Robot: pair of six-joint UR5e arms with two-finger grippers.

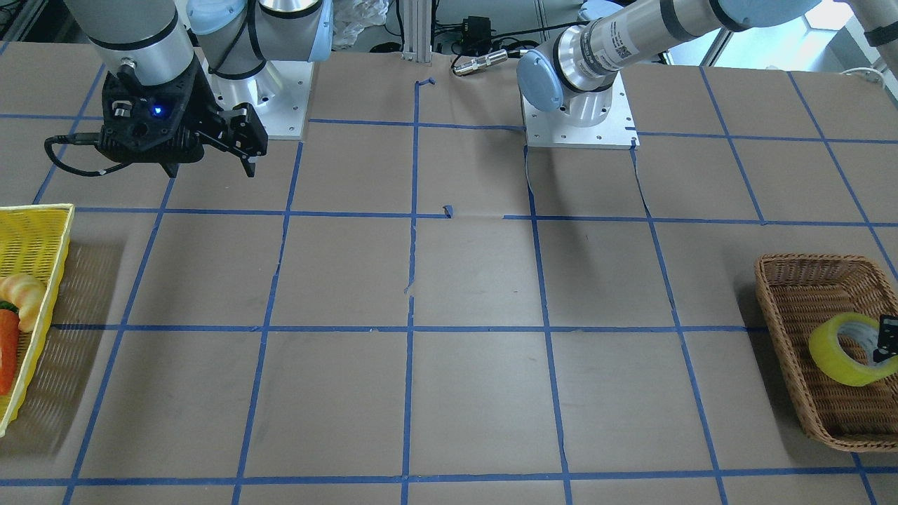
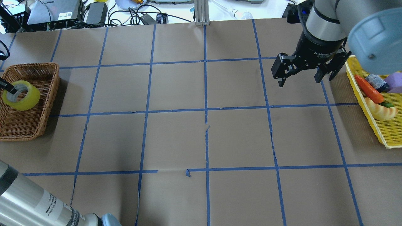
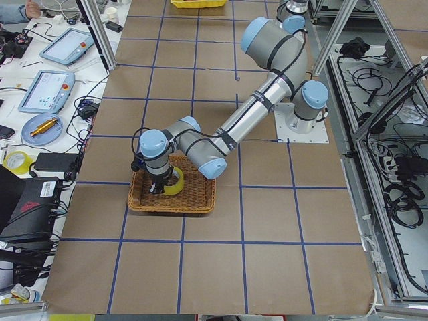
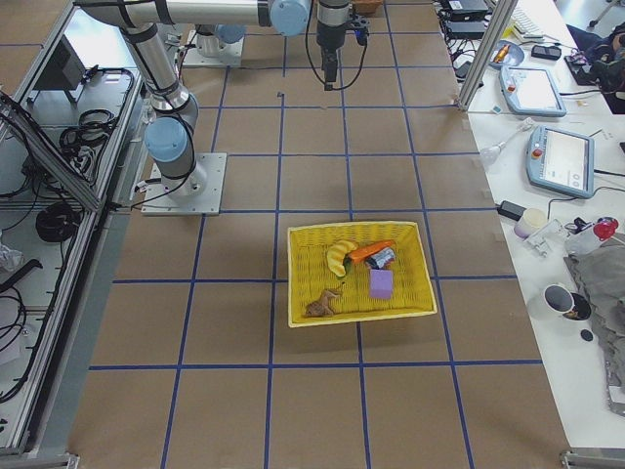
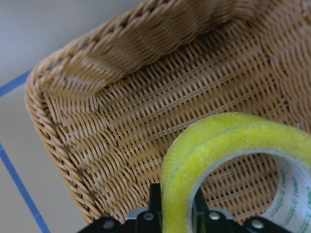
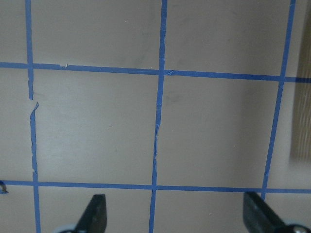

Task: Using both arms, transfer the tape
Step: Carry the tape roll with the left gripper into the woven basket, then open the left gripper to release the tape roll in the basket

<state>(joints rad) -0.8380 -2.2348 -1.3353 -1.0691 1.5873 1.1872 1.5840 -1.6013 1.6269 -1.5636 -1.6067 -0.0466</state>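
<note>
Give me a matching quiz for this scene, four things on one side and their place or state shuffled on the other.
1 tape
2 carrot
3 right gripper
4 left gripper

A open, holding nothing
B in the wicker basket
C shut on the tape
D in the yellow basket

Pairs: 1-B, 2-D, 3-A, 4-C

Left arm (image 3: 257, 110) and right arm (image 2: 323, 28): silver-grey tubes, light blue joint caps (image 1: 540, 81). Left arm carries a white QR label (image 1: 621, 38). Base plates (image 1: 610, 137): square, white, with screw holes. Right gripper (image 2: 299, 82): black, white lettering, blue light (image 1: 158, 110) lit, black cable (image 1: 70, 151) looped alongside.
</note>
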